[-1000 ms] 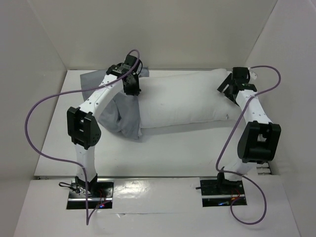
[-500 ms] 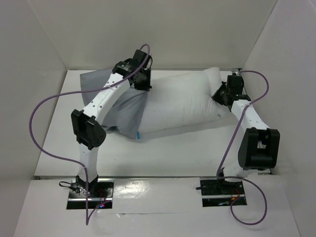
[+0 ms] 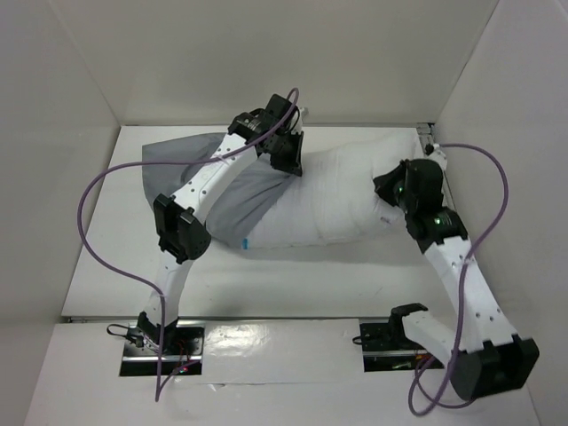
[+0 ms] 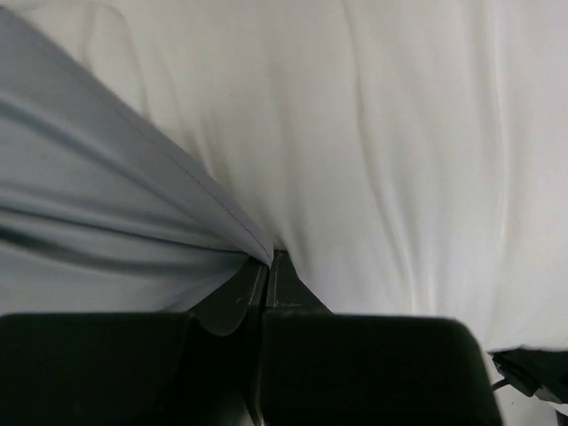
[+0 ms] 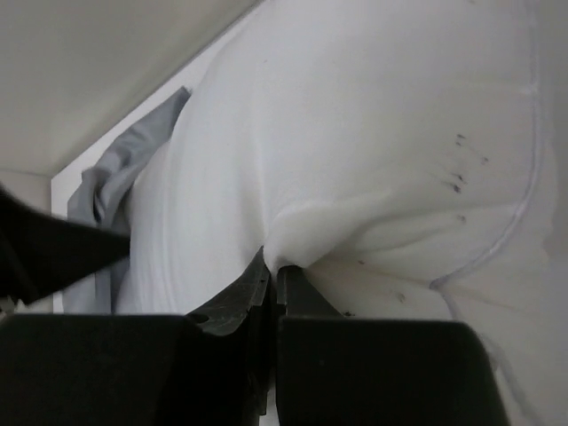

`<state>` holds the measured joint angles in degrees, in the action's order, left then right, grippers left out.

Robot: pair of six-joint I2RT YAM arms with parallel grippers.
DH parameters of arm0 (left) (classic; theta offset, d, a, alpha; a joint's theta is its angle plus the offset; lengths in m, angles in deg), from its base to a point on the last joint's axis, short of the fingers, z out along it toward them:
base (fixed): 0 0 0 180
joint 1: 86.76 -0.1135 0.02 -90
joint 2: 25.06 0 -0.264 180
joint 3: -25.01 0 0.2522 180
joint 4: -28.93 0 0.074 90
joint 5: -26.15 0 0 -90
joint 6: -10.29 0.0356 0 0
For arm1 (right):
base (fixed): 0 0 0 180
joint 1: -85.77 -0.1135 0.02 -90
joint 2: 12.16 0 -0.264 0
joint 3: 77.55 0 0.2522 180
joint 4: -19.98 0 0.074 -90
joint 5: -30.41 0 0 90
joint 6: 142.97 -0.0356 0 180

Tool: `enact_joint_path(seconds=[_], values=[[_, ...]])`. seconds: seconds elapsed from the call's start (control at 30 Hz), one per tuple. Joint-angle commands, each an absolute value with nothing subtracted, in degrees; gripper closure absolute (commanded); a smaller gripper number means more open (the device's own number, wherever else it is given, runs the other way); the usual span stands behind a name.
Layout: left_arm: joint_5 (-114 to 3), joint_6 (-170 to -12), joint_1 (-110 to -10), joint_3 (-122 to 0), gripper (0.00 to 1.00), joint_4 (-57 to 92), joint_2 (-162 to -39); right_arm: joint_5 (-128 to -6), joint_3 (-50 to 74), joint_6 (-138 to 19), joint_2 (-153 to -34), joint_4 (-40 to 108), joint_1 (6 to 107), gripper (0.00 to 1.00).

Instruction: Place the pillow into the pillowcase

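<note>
left gripper (image 4: 266,263) was clamped shut on the pillowcase (image 4: 98,222) hem, top centre of the overhead frame. right gripper (image 5: 273,268) was pinched shut on a fold of the pillow (image 5: 355,133), right end. Pillow lay mid-frame, left end inside the pillowcase. Risk: either thin pinch slips under tension, the hem springs back, and the pillow bunches at the mouth.

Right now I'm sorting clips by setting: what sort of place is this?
Likely a robot test cell, not a bedroom: plain white walls box in a white table, and two bolted-down arms handle the pillow and pillowcase.
</note>
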<state>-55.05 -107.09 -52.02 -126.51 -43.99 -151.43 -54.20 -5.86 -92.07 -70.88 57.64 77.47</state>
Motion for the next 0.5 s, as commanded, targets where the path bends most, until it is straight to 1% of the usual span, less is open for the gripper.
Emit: enact_joint_path(seconds=[0.0, 0.03, 0.13, 0.17, 0.2, 0.23, 0.27, 0.3, 0.33, 0.37, 0.4, 0.43, 0.47], values=[[-46.5, -109.2, -51.2, -129.3, 1.00, -34.1, -149.9, -56.3, -13.1, -99.2, -63.5, 61.4, 71.4, 1.00], [-44.9, -109.2, -51.2, -128.7, 1.00, -34.1, -150.0, -55.5, -17.2, -100.2, -62.3, 61.9, 70.2, 1.00], [-42.3, -109.2, -51.2, -127.3, 1.00, -34.1, -151.3, -53.4, -21.9, -100.9, -59.9, 62.0, 69.5, 1.00], [-42.3, -109.2, -50.6, -126.7, 0.97, -34.1, -150.6, -52.3, -22.0, -100.0, -59.2, 62.0, 69.0, 0.97], [-42.3, -108.3, -49.9, -126.1, 0.89, -34.1, -149.8, -51.2, -22.0, -99.0, -59.7, 64.0, 69.0, 0.83], [-44.1, -107.6, -49.9, -125.5, 0.77, -34.9, -148.9, -50.3, -18.9, -97.5, -60.3, 65.3, 69.0, 0.63], [-45.3, -105.7, -49.9, -125.5, 0.64, -35.5, -147.8, -48.2, -17.2, -94.2, -62.0, 66.4, 69.0, 0.25], [-47.4, -104.8, -49.9, -125.5, 0.51, -36.5, -146.4, -46.3, -15.0, -92.7, -63.0, 67.7, 69.0, 0.16], [-52.7, -103.7, -49.9, -125.5, 0.30, -38.3, -143.4, -44.9, -12.7, -91.2, -64.0, 71.0, 69.0, 0.09], [-55.5, -102.1, -49.9, -124.8, 0.22, -39.1, -141.7, -43.8, -8.2, -88.2, -65.0, 72.1, 69.0, 0.05], [-58.0, -101.3, -49.9, -124.8, 0.17, -39.7, -140.0, -41.8, -6.0, -86.7, -66.9, 73.2, 69.0, 0.01], [-62.7, -99.9, -49.9, -123.1, 0.06, -40.2, -136.4, -41.1, -1.6, -84.2, -68.0, 74.7, 69.0, 0.01], [-65.1, -99.9, -50.5, -122.4, 0.03, -40.2, -134.6, -40.3, 0.6, -83.1, -69.0, 75.6, 69.0, 0.01]])
